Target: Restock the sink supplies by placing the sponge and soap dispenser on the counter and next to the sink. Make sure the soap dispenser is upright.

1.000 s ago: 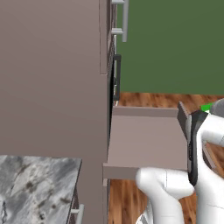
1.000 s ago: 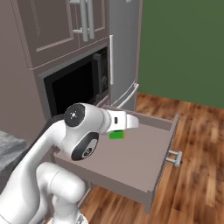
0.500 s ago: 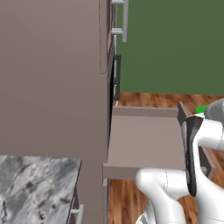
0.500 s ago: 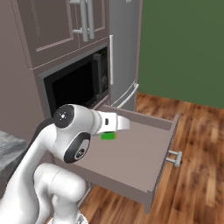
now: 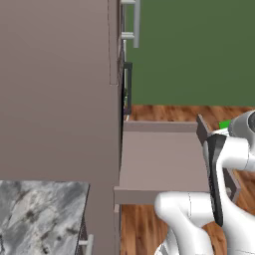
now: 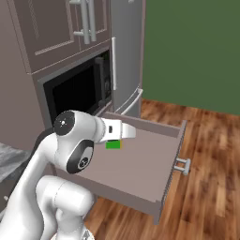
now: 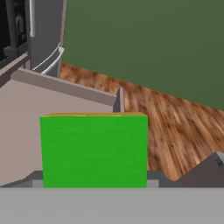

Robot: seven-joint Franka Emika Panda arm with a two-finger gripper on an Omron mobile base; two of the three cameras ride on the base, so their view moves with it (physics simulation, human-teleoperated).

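We are carrying the sponge [image 7: 94, 151], a green block with a yellow upper face. It is sitting right at the pincer [image 6: 114, 139], low in the hand view. The fingertips themselves are hidden, so we are judging rather than seeing that the pincer is clamped on the sponge, set about half apart.

In the right base view the sponge is hanging just under the hand, on the near side of the open drawer [image 6: 140, 161] and clear of its walls.

The worktop [image 5: 40, 214] is lying at the lower left of the left base view, well apart from the hand, with a tall cabinet side between them.

To do this step well, we are thinking of these points:
- keeping the sponge clear of the drawer's near wall while swinging
- holding the squeeze steady, since a soft sponge can slip or bulge
- turning toward the worktop slowly, so the elbow misses the cabinet side

Farther off, the microwave [image 6: 75, 91] and the fridge [image 6: 126, 56] are standing behind the drawer. Beyond them are the wooden floor [image 6: 211, 178] and the green wall [image 6: 197, 51].
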